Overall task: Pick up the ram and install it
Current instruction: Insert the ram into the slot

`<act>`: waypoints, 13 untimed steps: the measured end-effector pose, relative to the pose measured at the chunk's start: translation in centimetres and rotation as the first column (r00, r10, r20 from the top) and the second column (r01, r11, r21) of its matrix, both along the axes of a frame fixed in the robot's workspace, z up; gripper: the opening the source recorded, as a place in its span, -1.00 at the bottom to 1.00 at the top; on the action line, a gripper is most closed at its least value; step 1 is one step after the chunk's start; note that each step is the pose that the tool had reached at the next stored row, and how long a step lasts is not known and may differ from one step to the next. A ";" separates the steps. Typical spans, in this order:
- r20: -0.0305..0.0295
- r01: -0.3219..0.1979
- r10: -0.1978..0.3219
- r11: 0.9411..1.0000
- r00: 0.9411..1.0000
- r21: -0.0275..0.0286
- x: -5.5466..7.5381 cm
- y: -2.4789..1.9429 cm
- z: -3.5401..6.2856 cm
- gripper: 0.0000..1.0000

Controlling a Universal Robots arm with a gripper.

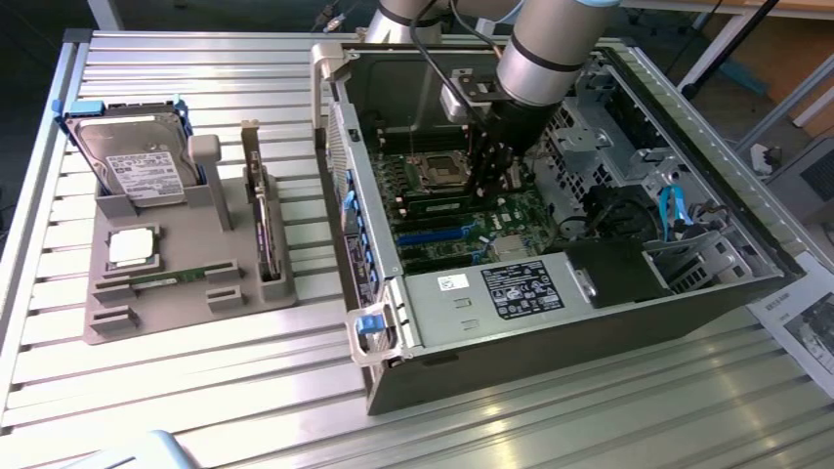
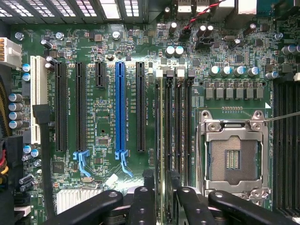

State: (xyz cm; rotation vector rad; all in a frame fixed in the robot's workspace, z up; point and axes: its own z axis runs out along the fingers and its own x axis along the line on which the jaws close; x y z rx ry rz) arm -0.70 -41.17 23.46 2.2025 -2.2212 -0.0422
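One ram stick (image 2: 161, 131) standing in its slot, gripper (image 2: 161, 176) spread around it.
We are seeing the thin green stick edge-on in the row of memory slots (image 2: 179, 131), between the blue card slot (image 2: 120, 110) and the empty processor socket (image 2: 233, 157), inside the open computer case (image 1: 561, 352). We are judging this the letting-go: the fingers (image 2: 149, 187) are standing apart from both faces, and it is likely going best with the stick kept upright and level, neither finger dragging it.

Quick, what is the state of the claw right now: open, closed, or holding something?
Claw: open, holding nothing, one side on each side of the ram that stands in its slot.
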 end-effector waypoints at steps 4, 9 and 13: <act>0.000 0.000 0.000 1.000 1.000 0.000 0.0 0.00 0.48 -0.49; 0.000 0.000 0.000 1.000 1.000 0.000 0.0 0.00 1.54 -0.49; 0.000 0.000 0.000 1.000 1.000 0.000 0.0 0.00 2.69 -0.49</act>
